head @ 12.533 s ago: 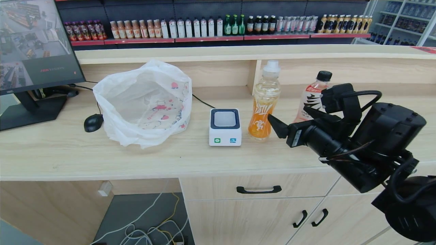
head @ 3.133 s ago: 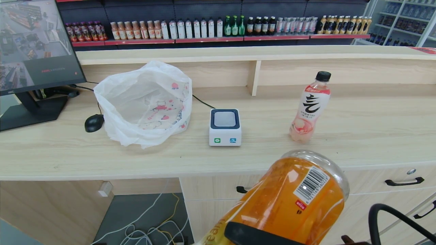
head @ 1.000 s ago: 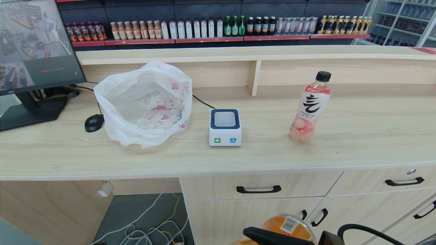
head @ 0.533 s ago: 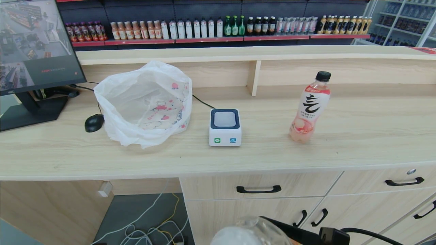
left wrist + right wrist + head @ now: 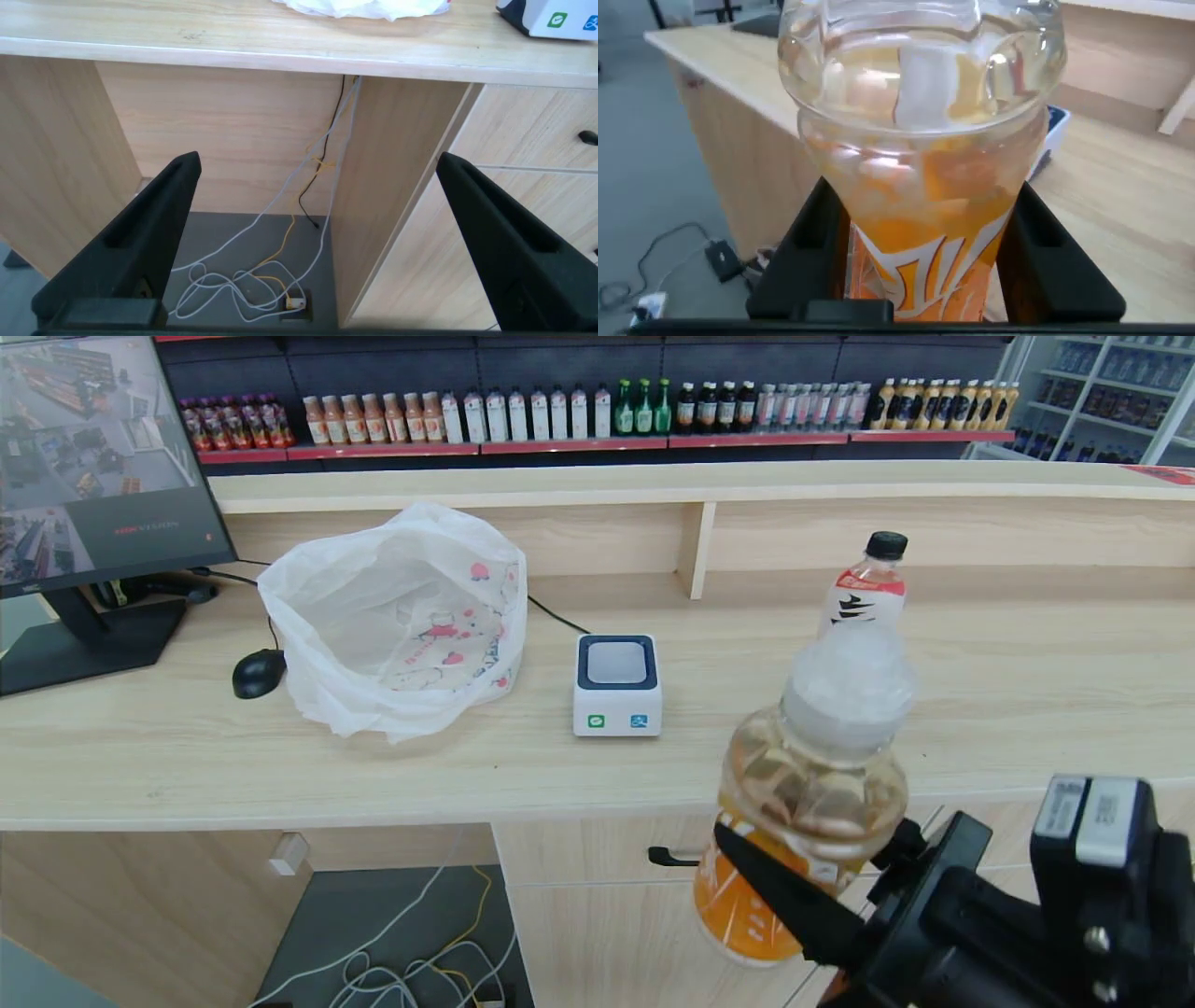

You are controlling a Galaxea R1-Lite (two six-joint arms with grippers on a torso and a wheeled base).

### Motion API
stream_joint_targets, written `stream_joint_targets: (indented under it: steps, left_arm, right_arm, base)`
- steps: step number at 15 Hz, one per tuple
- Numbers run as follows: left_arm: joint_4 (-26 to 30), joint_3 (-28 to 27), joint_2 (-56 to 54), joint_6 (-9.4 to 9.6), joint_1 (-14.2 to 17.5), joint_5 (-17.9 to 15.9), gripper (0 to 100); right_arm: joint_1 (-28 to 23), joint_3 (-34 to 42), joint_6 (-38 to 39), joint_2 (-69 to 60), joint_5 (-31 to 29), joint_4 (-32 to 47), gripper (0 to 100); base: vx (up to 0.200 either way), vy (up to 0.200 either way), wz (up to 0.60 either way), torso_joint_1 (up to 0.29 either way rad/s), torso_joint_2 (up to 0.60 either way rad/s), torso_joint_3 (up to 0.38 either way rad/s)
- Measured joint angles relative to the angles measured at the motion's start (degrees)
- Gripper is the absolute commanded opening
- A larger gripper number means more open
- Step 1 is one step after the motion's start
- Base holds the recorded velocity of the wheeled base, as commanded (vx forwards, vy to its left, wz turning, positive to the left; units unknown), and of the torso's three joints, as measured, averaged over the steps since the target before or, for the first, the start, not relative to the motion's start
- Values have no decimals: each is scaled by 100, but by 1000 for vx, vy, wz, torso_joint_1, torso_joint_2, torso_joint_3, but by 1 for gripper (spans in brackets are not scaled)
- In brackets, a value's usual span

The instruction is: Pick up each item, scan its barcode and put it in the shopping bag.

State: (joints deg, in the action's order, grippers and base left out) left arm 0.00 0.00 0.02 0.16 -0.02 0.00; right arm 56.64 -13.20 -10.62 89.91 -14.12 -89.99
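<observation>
My right gripper (image 5: 834,889) is shut on an orange drink bottle (image 5: 808,803) with a white cap, held upright in front of the counter's front edge at the lower right. In the right wrist view the bottle (image 5: 920,159) sits between both fingers (image 5: 799,252). A pink bottle (image 5: 865,586) with a black cap stands on the counter behind it, partly hidden. The white barcode scanner (image 5: 616,683) sits mid-counter, and the open white shopping bag (image 5: 397,616) is to its left. My left gripper (image 5: 318,252) hangs open and empty in front of the counter, a little above the height of its top.
A monitor (image 5: 93,457) and a black mouse (image 5: 254,672) stand at the counter's left end. A raised shelf ledge (image 5: 695,485) runs along the back. Drawers with black handles (image 5: 665,856) lie below the counter, and loose cables (image 5: 271,280) lie on the floor.
The orange bottle, low at the picture's bottom edge half a second ago, has risen with my right gripper and now stands upright, cap up, before the pink bottle.
</observation>
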Motion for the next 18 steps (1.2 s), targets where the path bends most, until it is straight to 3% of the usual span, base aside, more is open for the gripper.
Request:
stream_joint_targets:
  steps: [2,8,13,18]
  left_arm:
    - [0,0,0,-2,2,0,100]
    - [0,0,0,6,2,0,100]
    - [0,0,0,9,0,0,100]
    - [0,0,0,-5,5,-2,100]
  right_arm:
    - [-603,-346,499,28,137,-4,0]
    - [-2666,-562,997,119,1048,5,0]
    - [-3090,-1107,1037,201,1048,5,0]
    - [-3401,-1827,1041,380,1022,-55,0]
  base:
    - [0,0,0,0,0,0]
    - [0,0,0,0,0,0]
    - [0,0,0,0,0,0]
    - [0,200,0,4,0,1]
